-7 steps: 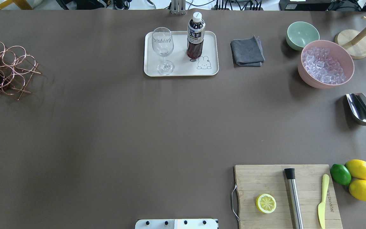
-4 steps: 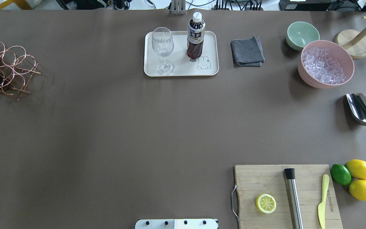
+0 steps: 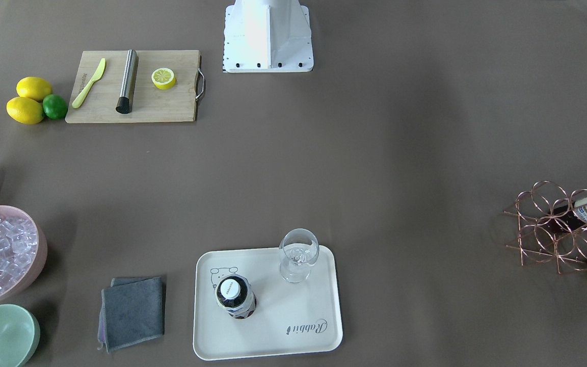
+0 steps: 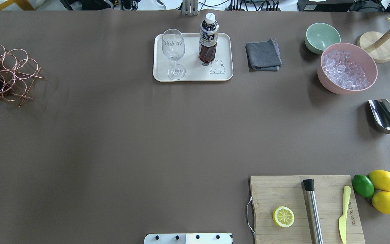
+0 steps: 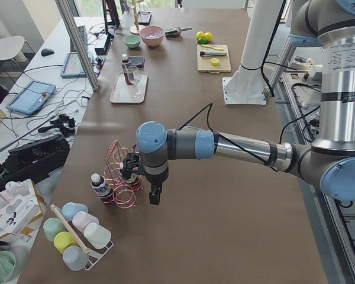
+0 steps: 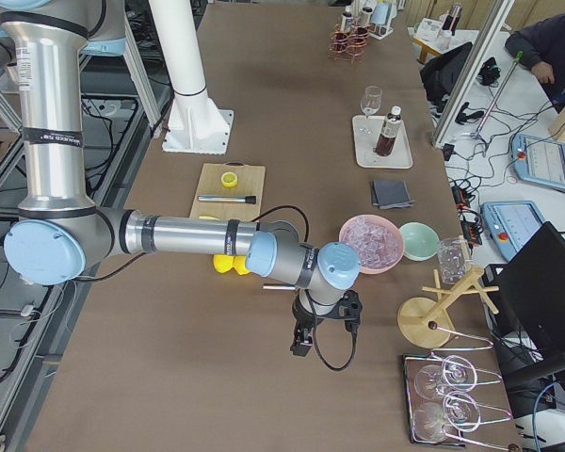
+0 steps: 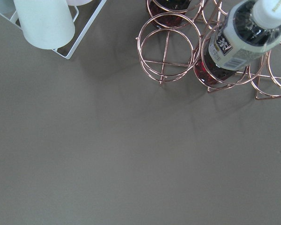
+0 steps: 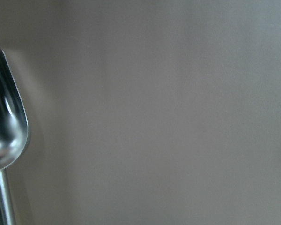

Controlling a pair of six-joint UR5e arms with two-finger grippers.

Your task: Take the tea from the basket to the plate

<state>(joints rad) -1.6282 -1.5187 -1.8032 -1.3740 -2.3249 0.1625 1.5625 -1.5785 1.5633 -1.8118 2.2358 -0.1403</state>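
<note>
One tea bottle [image 4: 208, 39] stands upright on the cream plate [image 4: 193, 74], beside a wine glass [image 4: 173, 51]; it also shows from above in the front view [image 3: 236, 296]. The copper wire basket [image 4: 9, 73] is at the table's far left. It holds a second tea bottle [image 7: 243, 37] leaning in a ring cell and a third [image 7: 171, 4], mostly cut off. My left gripper [image 5: 154, 200] hangs just beside the basket [image 5: 121, 177]; I cannot tell if it is open. My right gripper [image 6: 298, 347] hangs over the table's right end; I cannot tell its state either.
A grey cloth [image 4: 263, 55], a green bowl [image 4: 322, 36] and a pink bowl of ice [image 4: 347, 67] lie right of the plate. A steel scoop [image 4: 386, 118] is at the right edge. A cutting board [image 4: 305, 208] holds a lemon half, muddler and knife. A cup rack [image 7: 42, 21] stands beside the basket.
</note>
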